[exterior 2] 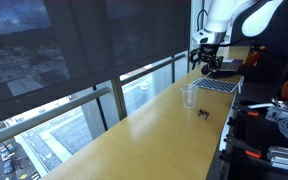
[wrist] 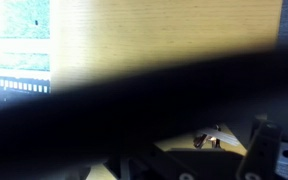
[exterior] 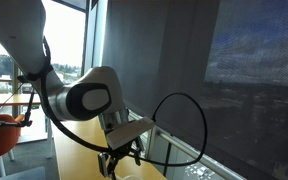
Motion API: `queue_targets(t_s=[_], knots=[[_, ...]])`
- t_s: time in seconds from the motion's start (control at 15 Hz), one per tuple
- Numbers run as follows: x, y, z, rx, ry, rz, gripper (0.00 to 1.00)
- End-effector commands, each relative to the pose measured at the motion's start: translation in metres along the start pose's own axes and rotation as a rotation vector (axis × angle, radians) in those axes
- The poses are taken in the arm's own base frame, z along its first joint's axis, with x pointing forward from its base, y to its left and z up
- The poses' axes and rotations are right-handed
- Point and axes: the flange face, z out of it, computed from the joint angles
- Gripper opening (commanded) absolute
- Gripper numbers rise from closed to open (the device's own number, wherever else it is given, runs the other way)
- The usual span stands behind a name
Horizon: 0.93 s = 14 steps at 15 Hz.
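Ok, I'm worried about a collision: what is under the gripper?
The open gripper hangs over the wooden counter, beside a laptop. A dark band across the wrist view hides the spot directly below.

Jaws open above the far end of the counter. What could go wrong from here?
1. The clear cup stands on the counter near the open jaws. It looks light, so a slightly off descent could tip it.
2. The black cable loop hangs off the arm and might snag.
3. The wrist view is mostly dark and blocked, so fine aiming there looks unreliable.
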Motion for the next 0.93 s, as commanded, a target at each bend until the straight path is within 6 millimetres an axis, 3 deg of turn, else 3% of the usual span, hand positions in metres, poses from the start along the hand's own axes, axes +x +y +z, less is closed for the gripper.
queue_targets(t_s=[0.0, 0.53, 0.87], knots=[[0.005, 0.008, -0.009, -0.018, -0.008, -0.002, 1.0], [-0.003, 0.029, -0.017, -0.05, -0.019, 0.017, 1.0], [0.008, 0.014, -0.026, -0.038, -0.022, 0.015, 1.0]])
